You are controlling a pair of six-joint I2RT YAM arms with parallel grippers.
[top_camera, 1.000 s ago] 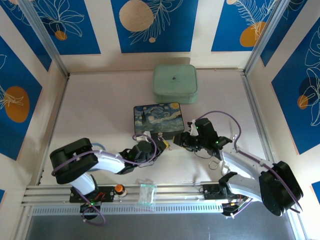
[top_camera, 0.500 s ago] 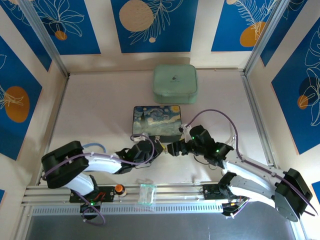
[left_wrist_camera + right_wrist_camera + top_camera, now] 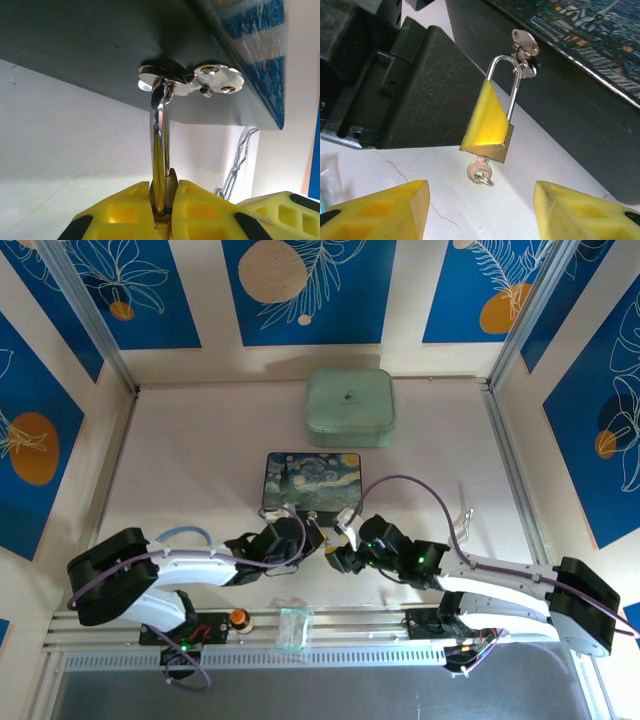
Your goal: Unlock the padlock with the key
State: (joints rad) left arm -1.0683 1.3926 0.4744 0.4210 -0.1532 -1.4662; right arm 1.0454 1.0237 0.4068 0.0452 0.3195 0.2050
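- In the right wrist view the padlock (image 3: 501,146), a small brass block with a thin silver shackle, hangs from a riveted metal hasp (image 3: 524,42) on the dark front wall of the painted tin box (image 3: 580,20).
- The same view shows the key (image 3: 480,171), flat silvery metal with a small ring, seated in the keyhole on the padlock's underside.
- The left fingers (image 3: 487,120), a smooth yellow pad on a black wedge, are clamped on the padlock's body.
- The right fingers (image 3: 385,210), ribbed yellow plastic, stand wide apart just below the key, touching nothing and holding nothing.
- The left wrist view looks up the polished shackle from between the closed yellow pads to the hasp. The key is hidden there.
- From the top view both arms meet at the box's near edge on the pale bench (image 3: 200,460). The lock is too small to make out there.
- A rounded mint-green case (image 3: 349,407) lies beyond the box.
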